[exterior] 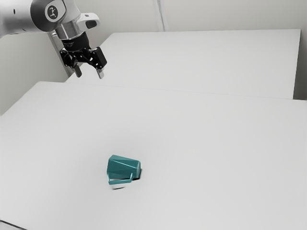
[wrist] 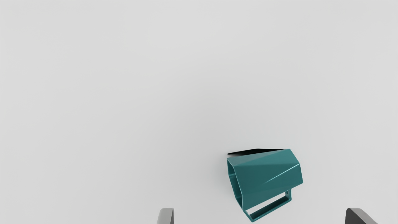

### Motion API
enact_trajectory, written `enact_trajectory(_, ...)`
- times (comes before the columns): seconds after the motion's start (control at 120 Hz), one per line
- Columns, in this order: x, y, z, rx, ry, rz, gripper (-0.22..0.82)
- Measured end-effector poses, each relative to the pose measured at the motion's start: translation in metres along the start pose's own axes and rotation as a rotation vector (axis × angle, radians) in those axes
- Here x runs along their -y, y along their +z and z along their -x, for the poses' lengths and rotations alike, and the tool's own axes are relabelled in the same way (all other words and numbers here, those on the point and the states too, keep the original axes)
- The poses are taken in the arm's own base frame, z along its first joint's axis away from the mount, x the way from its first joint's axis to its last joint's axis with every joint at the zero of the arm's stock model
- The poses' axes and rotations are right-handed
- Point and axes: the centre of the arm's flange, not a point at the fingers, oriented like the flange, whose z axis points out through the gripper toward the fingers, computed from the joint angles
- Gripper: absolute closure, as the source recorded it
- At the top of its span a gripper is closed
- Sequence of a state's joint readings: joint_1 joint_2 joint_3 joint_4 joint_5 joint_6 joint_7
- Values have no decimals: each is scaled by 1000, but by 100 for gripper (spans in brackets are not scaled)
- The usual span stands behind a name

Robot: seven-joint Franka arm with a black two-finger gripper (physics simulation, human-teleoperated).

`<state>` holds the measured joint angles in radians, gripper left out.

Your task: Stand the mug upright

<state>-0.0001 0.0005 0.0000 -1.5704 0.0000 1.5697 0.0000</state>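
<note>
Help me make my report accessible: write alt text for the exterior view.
A teal mug lies on its side on a white table, its handle facing the viewer. At the view's upper left, a robot arm holds its open, empty pincer away from the mug.

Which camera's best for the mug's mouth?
Wrist view: the mug lies on its side with its open mouth and some of the inside visible. The exterior view gives the side wall and handle, not the inside.

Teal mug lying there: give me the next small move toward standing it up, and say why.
I would probably ease the gripper down toward the mug, fingers kept open: the mug lies on its side on the table, while the gripper hangs above the tabletop, holding nothing.
</note>
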Motion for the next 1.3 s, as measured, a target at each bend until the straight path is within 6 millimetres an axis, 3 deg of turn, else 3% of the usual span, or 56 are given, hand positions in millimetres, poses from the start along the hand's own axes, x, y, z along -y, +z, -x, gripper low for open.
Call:
enact_trajectory(0.05, 4, -9, -14, -20, 4, -50, 1)
enact_trajectory(0.1, 10, -10, -16, -20, 0, -78, 1)
enact_trajectory(0.333, 40, 33, 40, 16, -83, -36, 1)
enact_trajectory(0.492, 57, 80, 81, 2, -193, 98, 2)
enact_trajectory(0.633, 57, 118, 115, -48, -277, 203, 2)
enact_trajectory(0.8, 57, 141, 134, -118, -358, 290, 2)
enact_trajectory(0.983, 54, 200, 155, -129, -462, 402, 2)
enact_trajectory(1.3, 55, 264, 182, -147, -569, 528, 2)
